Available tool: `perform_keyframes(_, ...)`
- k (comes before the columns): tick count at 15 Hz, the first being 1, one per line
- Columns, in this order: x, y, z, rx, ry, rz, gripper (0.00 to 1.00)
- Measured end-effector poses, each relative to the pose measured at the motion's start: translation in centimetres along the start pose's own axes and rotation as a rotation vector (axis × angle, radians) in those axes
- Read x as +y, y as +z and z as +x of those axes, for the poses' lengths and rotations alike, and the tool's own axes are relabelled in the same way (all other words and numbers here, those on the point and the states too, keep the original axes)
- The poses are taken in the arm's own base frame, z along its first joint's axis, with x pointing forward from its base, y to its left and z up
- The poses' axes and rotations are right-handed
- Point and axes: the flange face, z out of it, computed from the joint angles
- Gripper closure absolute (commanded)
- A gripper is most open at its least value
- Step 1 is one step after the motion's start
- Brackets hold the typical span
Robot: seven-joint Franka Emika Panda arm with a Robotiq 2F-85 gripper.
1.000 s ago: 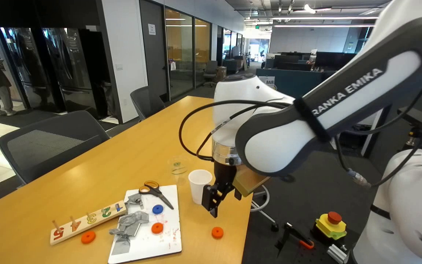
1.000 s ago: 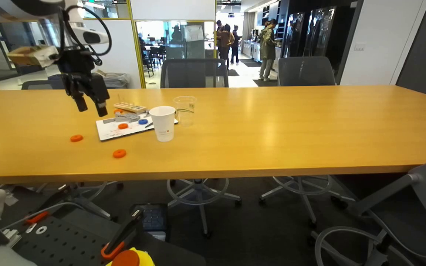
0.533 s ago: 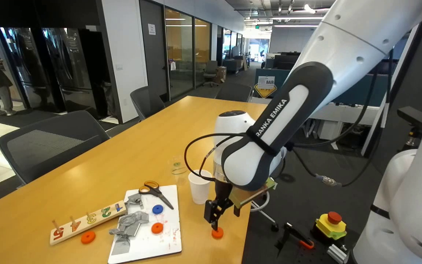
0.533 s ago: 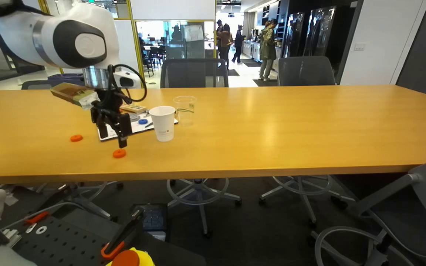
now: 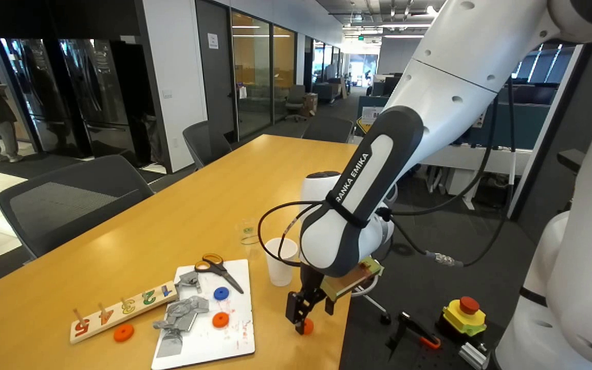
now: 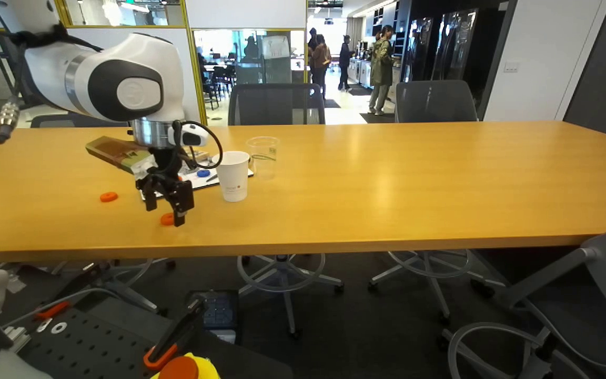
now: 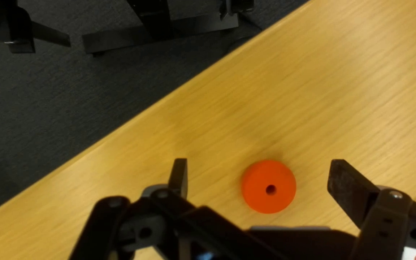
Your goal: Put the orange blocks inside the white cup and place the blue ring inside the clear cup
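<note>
A round, holed orange block (image 7: 258, 185) is straddled by the widely spread claw (image 7: 259, 176); nothing is gripped.
On the tabletop (image 7: 302, 90) it is framed between the fingertips (image 7: 349, 191), apart from both; no long axis is offered by its round shape. Near the claw the white disposable cup (image 6: 233, 178) is seen, with the clear plastic cup (image 6: 266, 164) set past it.

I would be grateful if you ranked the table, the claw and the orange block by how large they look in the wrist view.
Largest: table, cut off by the picture's edges
Next: claw, likely enlarged by its nearness
Smallest: orange block, seen whole
</note>
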Motion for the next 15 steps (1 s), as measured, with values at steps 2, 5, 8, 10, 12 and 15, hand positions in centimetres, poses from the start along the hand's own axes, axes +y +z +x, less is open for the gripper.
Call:
perform_keyframes(2,-0.2,0.2,0.0,0.009,-0.025,-0.013,0.00)
perform_keyframes(5,-0.5,0.5,0.2,0.033,-0.052,-0.034,0.00)
perform_keyframes(8,-0.8,0.8,0.4,0.061,-0.064,-0.047,0.00)
perform_keyframes(10,-0.8,1.1,0.5,0.078,-0.067,-0.053,0.00)
perform_keyframes(12,-0.8,1.4,0.7,0.094,-0.068,-0.062,0.00)
perform_keyframes(15,-0.6,1.7,1.1,0.117,-0.063,-0.084,0.00)
